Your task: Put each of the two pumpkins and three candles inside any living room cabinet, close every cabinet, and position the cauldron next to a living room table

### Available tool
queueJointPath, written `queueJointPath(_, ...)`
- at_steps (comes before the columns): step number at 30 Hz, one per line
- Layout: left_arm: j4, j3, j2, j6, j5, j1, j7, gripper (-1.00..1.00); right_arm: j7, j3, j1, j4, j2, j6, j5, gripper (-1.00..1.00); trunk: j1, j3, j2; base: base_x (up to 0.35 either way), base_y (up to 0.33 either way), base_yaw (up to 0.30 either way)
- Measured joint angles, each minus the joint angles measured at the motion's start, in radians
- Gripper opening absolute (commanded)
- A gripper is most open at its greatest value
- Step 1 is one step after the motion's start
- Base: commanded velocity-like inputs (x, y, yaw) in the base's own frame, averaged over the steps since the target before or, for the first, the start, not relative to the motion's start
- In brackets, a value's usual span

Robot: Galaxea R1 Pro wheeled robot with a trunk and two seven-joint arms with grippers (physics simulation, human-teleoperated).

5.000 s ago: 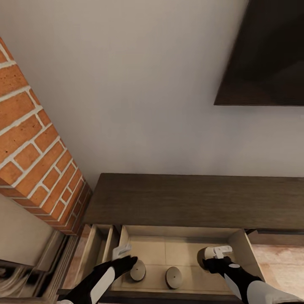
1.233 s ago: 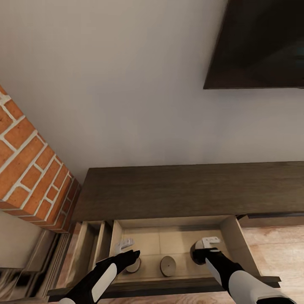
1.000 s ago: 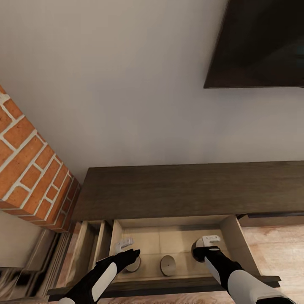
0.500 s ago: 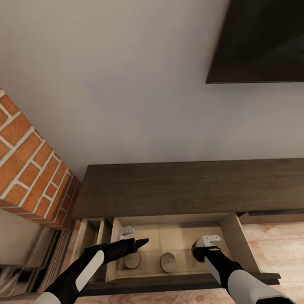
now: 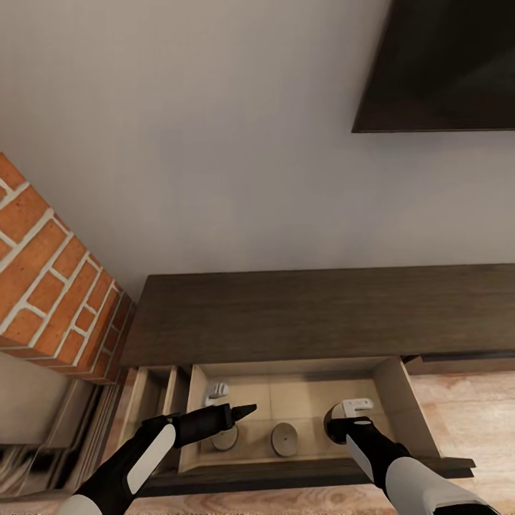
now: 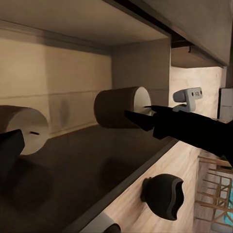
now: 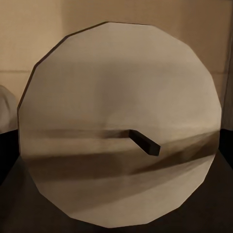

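Big dark cabinet (image 5: 315, 315) runs along the wall ahead of me, brick fireplace (image 5: 50, 286) off to my left, black TV (image 5: 443, 64) up on the wall at right. One drawer (image 5: 398, 400) is pulled out toward me, pale inside, and a narrower one (image 5: 154, 408) beside it on the left is out too.

Three candles sit in the wide drawer. My left arm reaches in low, and my left gripper (image 5: 227, 403) hangs above the left candle (image 5: 224, 438), fingers spread apart, not touching it; the dark fingertip points toward the drawer's middle. From my left wrist I see the middle candle's pale top (image 6: 26, 130) close by and the right candle (image 6: 121, 108) farther along.

Middle candle (image 5: 284, 438) stands alone on the drawer floor, between my two arms, clear of both.

My right gripper (image 5: 343, 418) is down on the right candle (image 5: 330, 422), which is mostly hidden under the wrist. The right wrist camera looks at that candle's flat round top (image 7: 121, 131) with its short dark wick (image 7: 144, 142); whether those fingers are clamped or apart, I cannot tell.
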Motion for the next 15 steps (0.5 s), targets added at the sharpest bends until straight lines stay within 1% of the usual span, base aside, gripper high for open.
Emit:
queueJointPath(2, -0.001, 0.0, 0.0, -0.001, 0.0, 0.0, -0.005, 1.0, 0.001, 0.0, 0.0, 0.0, 0.0, 0.0, 0.0, -1.0, 0.0, -0.003, 0.0, 0.0, 0.0, 0.0)
queueJointPath(7, -0.001, 0.0, 0.0, -0.001, 0.001, 0.0, -0.041, 1.0, 0.002, 0.0, 0.0, 0.0, 0.0, 0.001, 0.0, -1.0, 0.0, -0.011, 0.0, 0.0, 0.0, 0.0)
queueJointPath(12, -0.001, 0.0, 0.016, -0.001, 0.0, 0.0, -0.063, 1.0, 0.005, 0.0, 0.0, -0.002, 0.0, 0.001, 0.0, -1.0, 0.0, -0.019, 0.0, 0.0, 0.0, 0.0)
queueJointPath(15, -0.002, 0.0, 0.018, -0.001, 0.001, 0.0, -0.071, 1.0, 0.005, 0.001, 0.0, -0.006, 0.001, 0.001, 0.0, -1.0, 0.0, -0.024, 0.0, 0.0, 0.0, 0.0)
